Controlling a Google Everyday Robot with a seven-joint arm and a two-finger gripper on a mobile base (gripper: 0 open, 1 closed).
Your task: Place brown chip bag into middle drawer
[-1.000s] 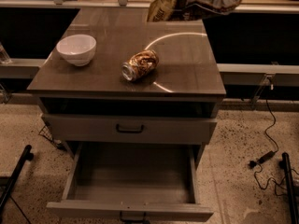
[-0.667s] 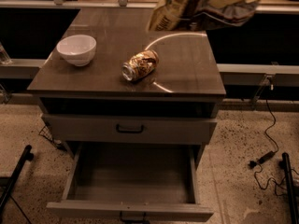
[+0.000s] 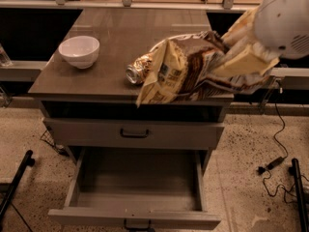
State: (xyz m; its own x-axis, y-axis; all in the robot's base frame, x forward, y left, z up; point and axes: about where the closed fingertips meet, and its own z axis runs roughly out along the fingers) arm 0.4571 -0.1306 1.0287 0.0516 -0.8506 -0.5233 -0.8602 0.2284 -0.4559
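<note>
The brown chip bag (image 3: pixel 176 74), wrinkly foil in brown, cream and yellow, hangs in the air over the front right of the cabinet top. My gripper (image 3: pixel 226 57) reaches in from the upper right under the white arm housing (image 3: pixel 285 18) and is shut on the bag's right end. The bag's free end droops left and down, past the cabinet's front edge. The middle drawer (image 3: pixel 77 187) is pulled out below, a deep grey-brown tray with nothing showing inside and a dark handle at its front. The bag is above it and toward the back.
A white bowl (image 3: pixel 78 50) stands on the cabinet top (image 3: pixel 120 28) at the left. A dented brown-and-gold can (image 3: pixel 136 70) lies mid-top, partly behind the bag. A shut drawer front with a black handle (image 3: pixel 134 133) is above the open drawer. Cables lie on the floor at right (image 3: pixel 275 161).
The gripper has carried the bag from the back right of the cabinet top forward and down toward the front edge. The bag now covers part of the can.
</note>
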